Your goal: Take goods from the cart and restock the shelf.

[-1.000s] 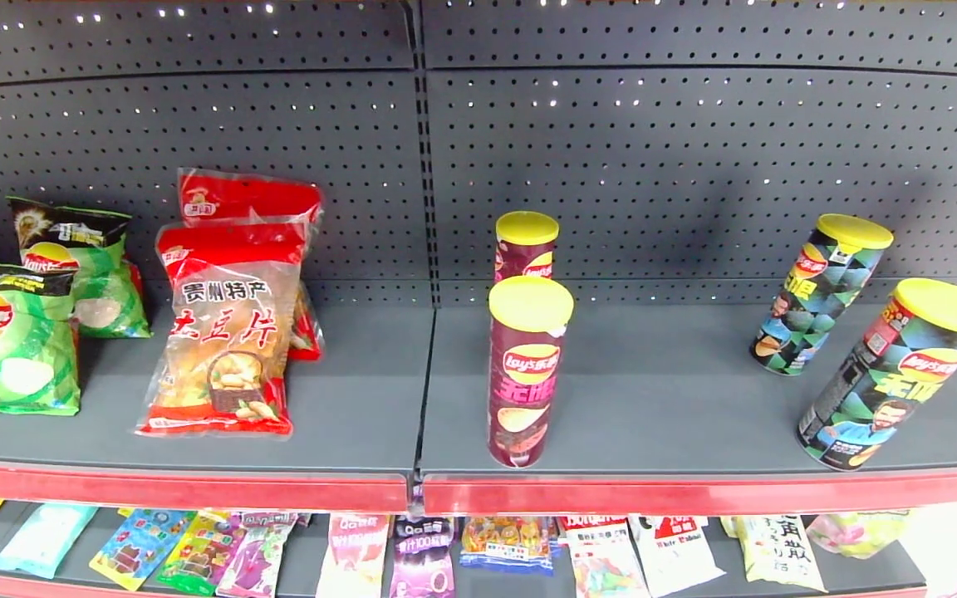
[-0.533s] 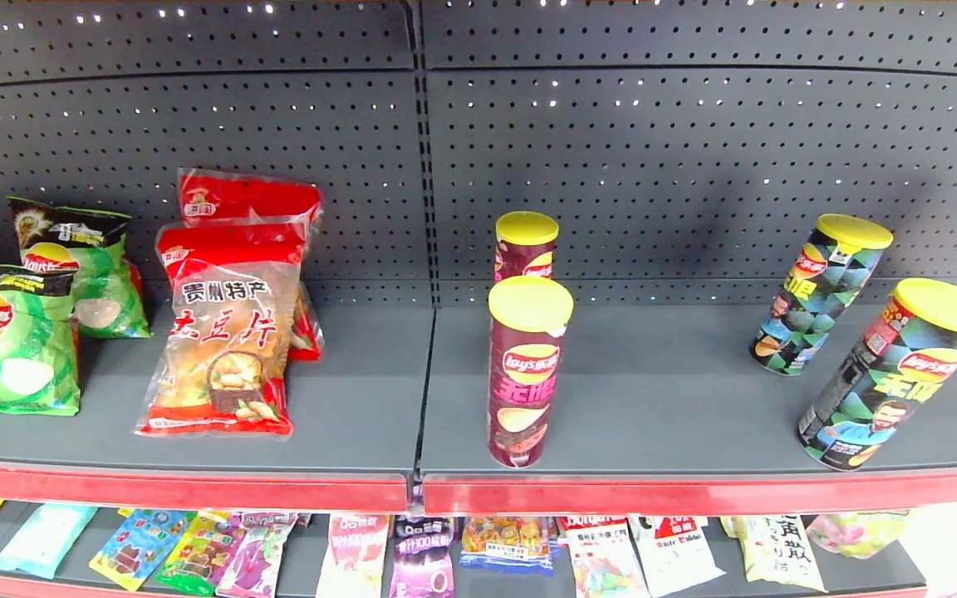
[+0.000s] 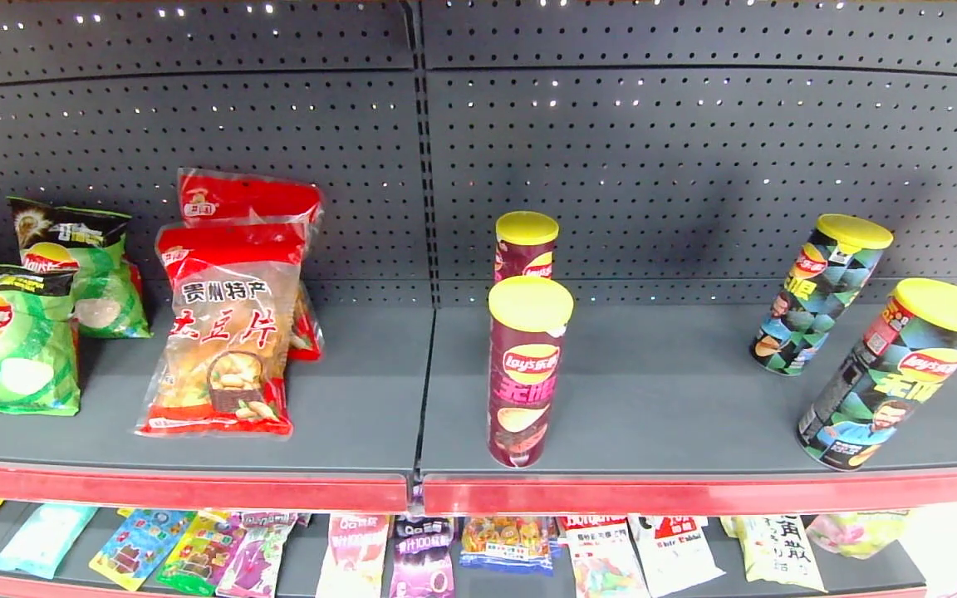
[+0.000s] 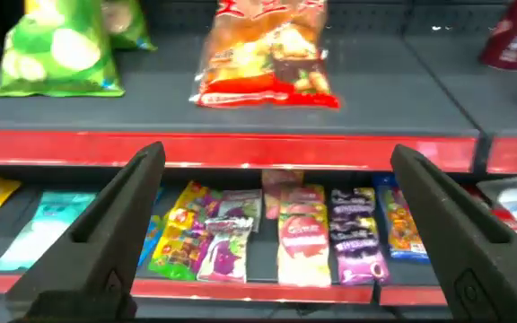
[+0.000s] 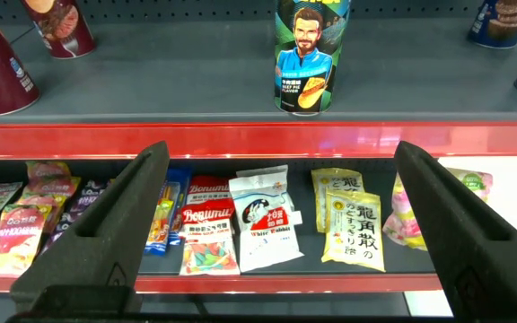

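Note:
The grey shelf (image 3: 661,407) with a red front lip carries two maroon chip cans (image 3: 526,374), one behind the other, and two patterned cans (image 3: 894,386) to the right. Red snack bags (image 3: 225,332) and green chip bags (image 3: 22,340) stand to the left. My left gripper (image 4: 276,238) is open with nothing between its fingers, in front of the red lip below the red snack bag (image 4: 263,58). My right gripper (image 5: 281,233) is also open and holds nothing, level with the lower shelf, below a patterned can (image 5: 308,54).
A lower shelf holds several small candy and snack packets (image 3: 420,552) in a row, also seen past both grippers (image 5: 258,220). The upper shelf has bare room between the maroon and patterned cans. A perforated dark back panel (image 3: 611,166) closes the rear.

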Robot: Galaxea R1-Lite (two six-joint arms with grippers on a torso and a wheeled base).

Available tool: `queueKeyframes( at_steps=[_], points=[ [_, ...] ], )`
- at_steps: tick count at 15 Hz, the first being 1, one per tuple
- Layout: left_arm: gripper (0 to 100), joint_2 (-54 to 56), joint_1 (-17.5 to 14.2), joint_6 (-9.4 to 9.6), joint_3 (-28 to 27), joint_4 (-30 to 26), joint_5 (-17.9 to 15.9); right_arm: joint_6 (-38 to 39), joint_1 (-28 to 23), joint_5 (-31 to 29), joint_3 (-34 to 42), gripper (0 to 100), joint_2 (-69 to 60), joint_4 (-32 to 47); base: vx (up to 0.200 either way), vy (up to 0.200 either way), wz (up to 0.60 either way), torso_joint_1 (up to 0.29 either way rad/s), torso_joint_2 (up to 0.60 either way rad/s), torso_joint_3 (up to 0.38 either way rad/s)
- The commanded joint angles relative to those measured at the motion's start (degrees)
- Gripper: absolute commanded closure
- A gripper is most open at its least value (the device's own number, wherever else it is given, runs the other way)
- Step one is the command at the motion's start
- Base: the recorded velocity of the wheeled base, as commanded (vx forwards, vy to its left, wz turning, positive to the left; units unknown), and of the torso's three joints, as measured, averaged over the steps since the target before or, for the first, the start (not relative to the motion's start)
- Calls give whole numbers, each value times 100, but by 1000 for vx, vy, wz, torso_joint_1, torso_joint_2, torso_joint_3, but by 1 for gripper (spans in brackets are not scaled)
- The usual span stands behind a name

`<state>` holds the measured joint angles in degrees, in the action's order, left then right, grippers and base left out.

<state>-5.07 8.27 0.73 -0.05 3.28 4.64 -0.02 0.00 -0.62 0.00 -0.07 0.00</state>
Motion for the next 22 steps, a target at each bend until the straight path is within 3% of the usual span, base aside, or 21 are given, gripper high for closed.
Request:
queueKeyframes(
  at_steps=[1,2,3,4,5,6,7,10,11,12,13,14,16,18,19,20,22],
  points=[
    [0,-47,0,-328,5,-135,98,11,0,1,0,0,7,0,0,0,0,0,0,0],
    [0,-47,0,-864,5,-143,467,11,0,1,0,0,7,0,0,0,0,0,0,0],
    [0,-47,0,-978,5,-135,731,-6,0,9,0,0,7,0,0,0,0,0,0,0],
    [0,-47,0,-891,-4,-117,915,11,9,9,0,0,7,0,0,0,0,0,0,0],
    [0,-47,0,-680,-4,-126,986,11,0,9,0,0,7,0,0,0,0,0,0,0],
    [0,-91,-18,-214,-13,-152,1047,2,0,9,0,0,7,0,0,0,0,0,0,0],
    [0,-99,-27,-205,-13,-152,1056,2,0,9,0,0,7,0,0,0,0,0,0,0],
    [0,-293,-783,-152,-21,-161,1082,11,9,18,0,0,7,0,0,0,0,0,0,0],
    [0,-249,-950,-47,-30,-161,986,11,9,18,0,0,7,0,0,0,0,0,0,0],
    [0,-73,-756,94,-13,-117,520,11,9,18,0,0,7,0,0,0,0,0,0,0],
    [0,156,-580,173,5,-64,-174,11,9,18,0,0,7,0,0,0,0,0,0,0],
    [0,200,-686,226,5,-73,-895,11,9,18,0,0,7,0,0,0,0,0,0,0],
    [0,507,-827,85,5,-73,-1563,20,0,27,0,0,7,0,0,0,0,0,0,0],
    [0,507,-827,129,5,-82,-1405,20,9,27,0,0,7,0,0,0,0,0,0,0],
    [0,498,-835,85,5,-258,-464,29,0,18,0,0,7,0,0,0,0,0,0,0],
    [0,507,-835,-47,-13,-442,-183,20,9,18,0,0,7,0,0,0,0,0,0,0],
    [0,507,-835,85,5,-328,-544,20,9,18,0,0,7,0,0,0,0,0,0,0]
  ],
)
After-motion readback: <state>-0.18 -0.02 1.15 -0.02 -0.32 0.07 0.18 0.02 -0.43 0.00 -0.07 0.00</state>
